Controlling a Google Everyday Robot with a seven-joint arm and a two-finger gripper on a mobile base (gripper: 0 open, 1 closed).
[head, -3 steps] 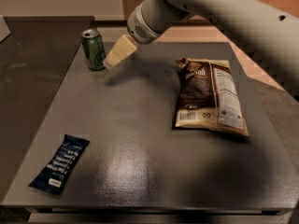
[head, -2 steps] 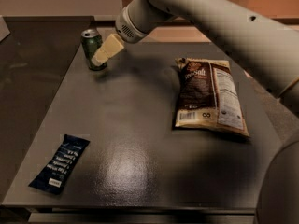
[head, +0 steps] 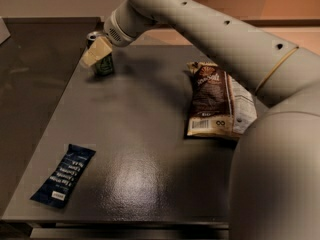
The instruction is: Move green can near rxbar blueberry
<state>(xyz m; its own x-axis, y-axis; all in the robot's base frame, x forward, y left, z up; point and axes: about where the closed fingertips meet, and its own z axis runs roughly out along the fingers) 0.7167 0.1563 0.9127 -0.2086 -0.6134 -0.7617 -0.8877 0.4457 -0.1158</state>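
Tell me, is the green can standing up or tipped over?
Standing up. The green can rests on its base, silver top upward; the hand overlaps its upper left side.

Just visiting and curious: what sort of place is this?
Likely a lab or office test area: a plain dark table with a green can, an rxbar blueberry and a chip bag laid out, the gripper at the can, far left.

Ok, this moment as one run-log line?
gripper: at green can, far-left of table | green can: upright | rxbar blueberry: flat, near-left corner, apart from green can | chip bag: right side | move: not yet done
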